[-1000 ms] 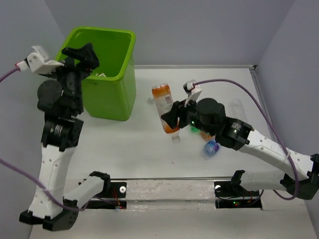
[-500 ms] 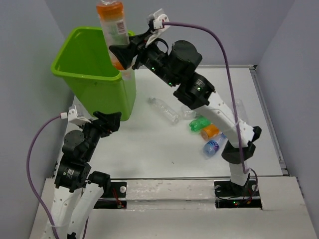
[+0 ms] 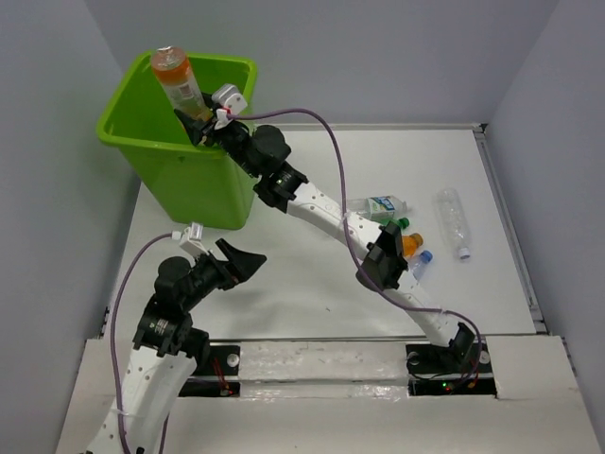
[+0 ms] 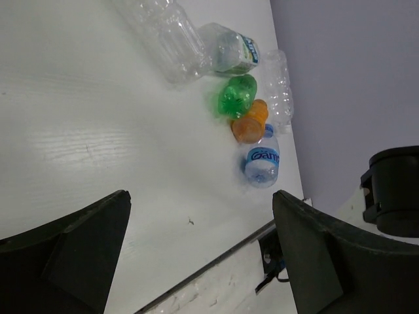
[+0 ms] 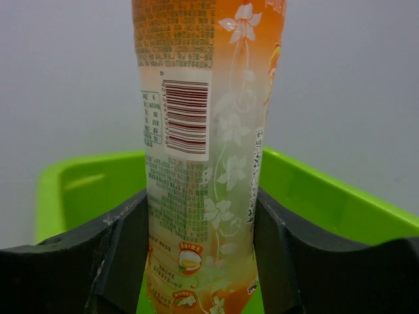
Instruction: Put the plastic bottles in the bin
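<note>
Overhead, the right claw (image 3: 201,126) pinches an orange bottle (image 3: 174,78) that stands up out of it over the mouth of the green bin (image 3: 194,189), so letting go should drop it inside. The left claw (image 3: 248,263) hangs spread and empty just in front of the bin, low over the table (image 3: 302,293). The loose bottles (image 3: 382,205) lie bunched well to the right of the bin.

From the left wrist, the spread fingers (image 4: 72,248) frame that bunch: a green bottle (image 4: 237,95), a smaller orange bottle (image 4: 249,124), a blue-labelled bottle (image 4: 262,160) and clear ones beside them. None is gripped.

From the right wrist, the fingers (image 5: 118,255) press both sides of the orange bottle (image 5: 196,98), with the bin's rim (image 5: 321,196) behind and below it. Release looks like the step in hand.
</note>
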